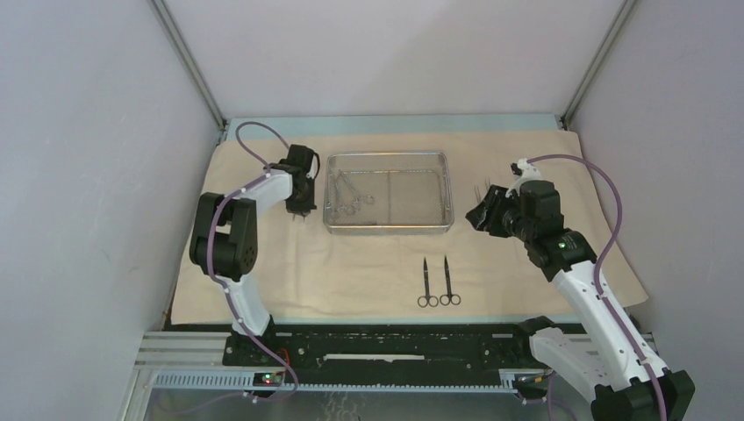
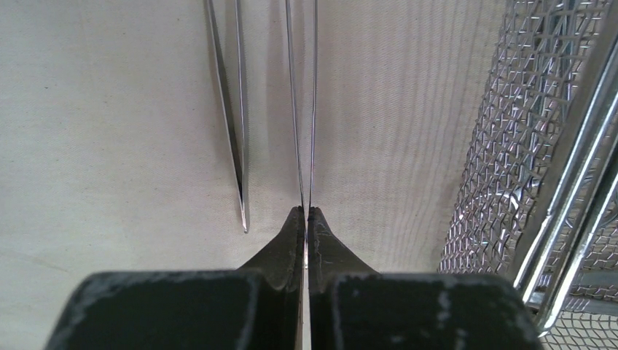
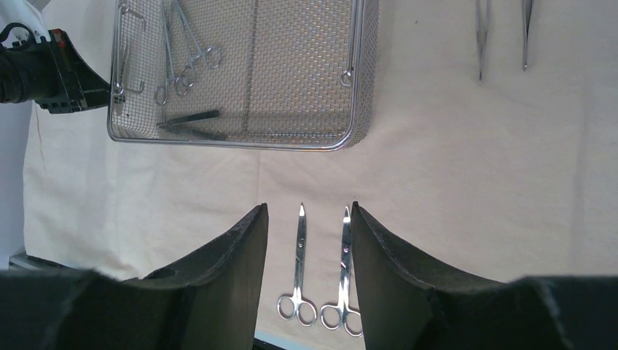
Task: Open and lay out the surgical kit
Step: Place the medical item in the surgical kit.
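Left claw [image 2: 305, 211] clenched at tweezers [image 2: 300, 175] tip left of tray [image 1: 388, 230] (gripping? couldn't tell); right claw [image 3: 307, 207] hung agape, empty. Cloth [image 1: 526, 272] spread, two scissors [image 3: 299, 262] laid near; two clamps [image 1: 349, 193] lay in tray, unplaced.

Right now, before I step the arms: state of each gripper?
Left gripper: jaws shut, the tip of one pair of tweezers right at them; cannot tell if it is pinched.
Right gripper: jaws open, holding nothing.
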